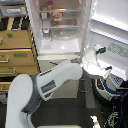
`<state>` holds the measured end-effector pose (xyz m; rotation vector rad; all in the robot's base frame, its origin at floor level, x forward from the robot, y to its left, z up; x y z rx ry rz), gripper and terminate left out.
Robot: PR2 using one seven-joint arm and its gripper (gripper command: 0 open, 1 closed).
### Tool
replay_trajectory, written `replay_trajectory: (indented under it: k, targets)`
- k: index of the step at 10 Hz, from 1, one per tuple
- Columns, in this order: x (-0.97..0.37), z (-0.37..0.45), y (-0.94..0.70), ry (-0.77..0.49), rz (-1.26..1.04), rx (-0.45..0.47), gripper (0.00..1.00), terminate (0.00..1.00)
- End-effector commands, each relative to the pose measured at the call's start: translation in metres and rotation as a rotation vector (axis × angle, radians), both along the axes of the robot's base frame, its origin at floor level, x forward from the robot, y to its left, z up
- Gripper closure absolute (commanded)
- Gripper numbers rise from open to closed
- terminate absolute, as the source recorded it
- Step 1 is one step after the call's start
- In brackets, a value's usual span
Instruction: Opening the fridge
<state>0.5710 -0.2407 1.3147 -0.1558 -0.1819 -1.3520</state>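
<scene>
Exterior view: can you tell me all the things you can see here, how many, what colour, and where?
fridge: one, white, top middle, standing open with lit shelves showing.
fridge door: one, white, swung out toward the exterior view's right, with a pale label low on it.
items on the fridge shelves: several, too blurred to count, reddish and pale.
wooden drawer cabinet: one, tan with green labels, on the exterior view's left beside the fridge.
white and blue machine: one, lower right on the floor, with cables.
floor: dark grey, bottom.
robot arm: one, white and grey, reaching from lower left.
gripper: one, white, at the door's lower edge; fingers too blurred to judge.
</scene>
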Motion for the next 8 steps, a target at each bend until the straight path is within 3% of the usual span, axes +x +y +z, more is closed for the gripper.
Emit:
replay_trajectory:
  k: [1,8]
  targets:
    - [0.051,-0.192,0.490,0.125,0.752,-0.072,0.00,0.00]
    - [-0.061,-0.281,0.653,0.127,1.129,-0.124,0.00,0.00]
